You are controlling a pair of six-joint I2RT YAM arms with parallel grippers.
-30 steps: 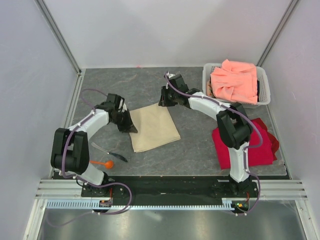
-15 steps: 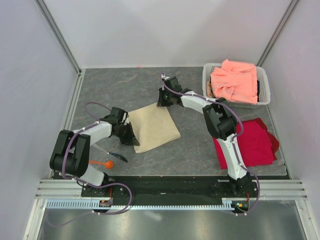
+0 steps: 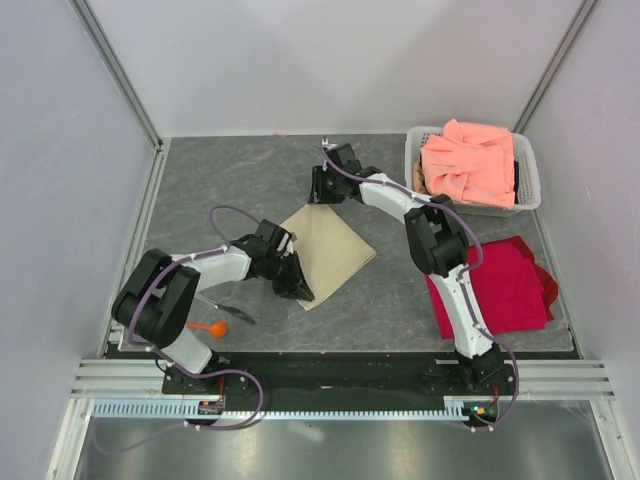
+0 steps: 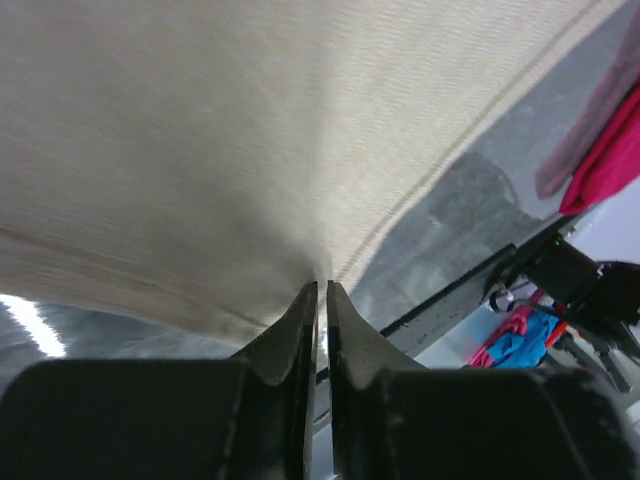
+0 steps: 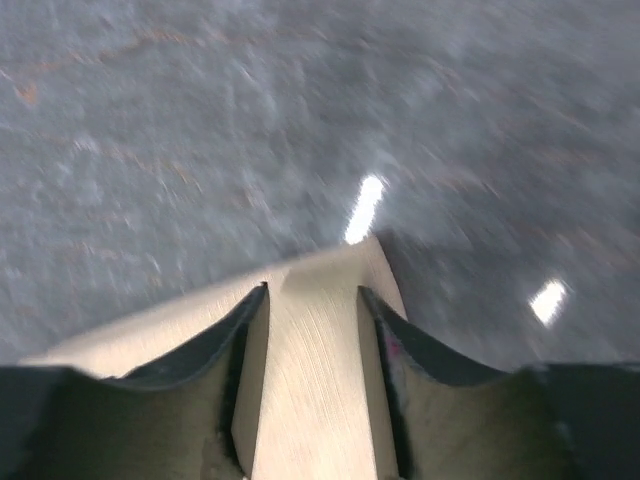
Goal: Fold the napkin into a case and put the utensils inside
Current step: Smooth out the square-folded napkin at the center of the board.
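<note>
Napkin barely folded, utensils untouched. The left gripper pinches its 6 o'clock corner, right gripper open at 12.

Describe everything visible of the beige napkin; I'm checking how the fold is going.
The napkin is a plain beige-tan woven cloth with a stitched hem, lying fairly flat on the grey table and turned like a diamond. The left gripper pinches its near corner, jaws almost together, with the cloth puckering at the tips. Its far corner lies between the spread fingers of the right gripper, not visibly clamped. Nothing else touches it.
</note>
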